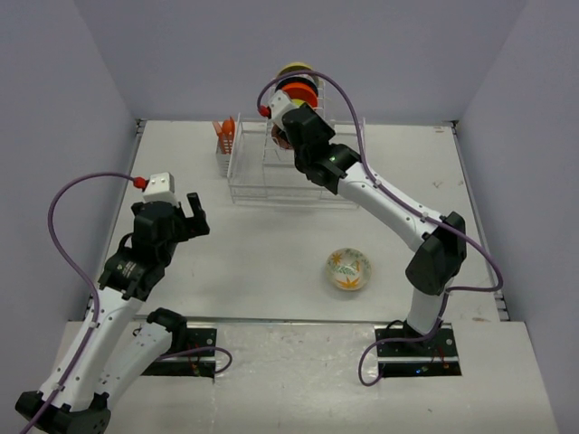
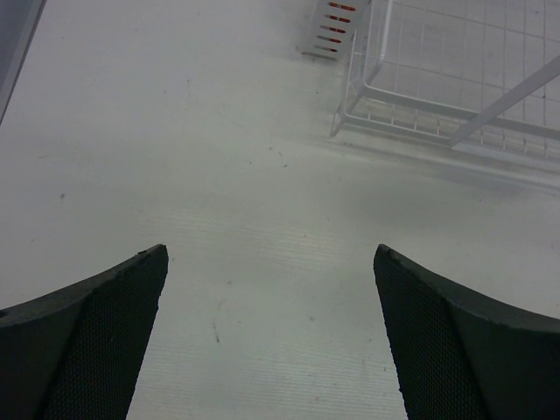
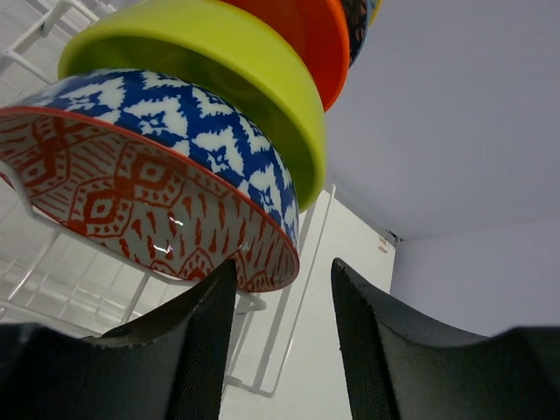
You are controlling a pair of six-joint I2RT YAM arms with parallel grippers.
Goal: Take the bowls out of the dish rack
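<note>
The right gripper [image 3: 284, 341] is spread, and the lower rim of the red-and-blue patterned bowl [image 3: 149, 184] sits at the mouth of the gap. One finger lies on the red inner face and the other out past the blue outer wall. I cannot tell whether either pad touches the rim yet.

This bowl stands on edge as the nearest of a row in the dish rack [image 1: 271, 185]. The lime green bowl [image 3: 219, 61] is nested close behind it, and the orange bowl [image 3: 306, 35] comes next.

The step in hand looks like taking hold of this front bowl. To do it well:
- Push the gripper further onto the rim before closing, so the pads bear on the wall and not just the lip.
- Keep the outer finger slipped between the blue wall and the green bowl, so that only one bowl is pinched.
- Then lift up and away along the line of the dividers, so that the rim clears the wires and does not drag its neighbours along.

One leaf-patterned bowl [image 1: 348, 269] already sits upright on the bench [image 1: 271, 253], near the right arm. There is free space beside it for the next one.

The left gripper [image 2: 271, 332] hangs spread over bare bench, well short of the rack's near corner.
</note>
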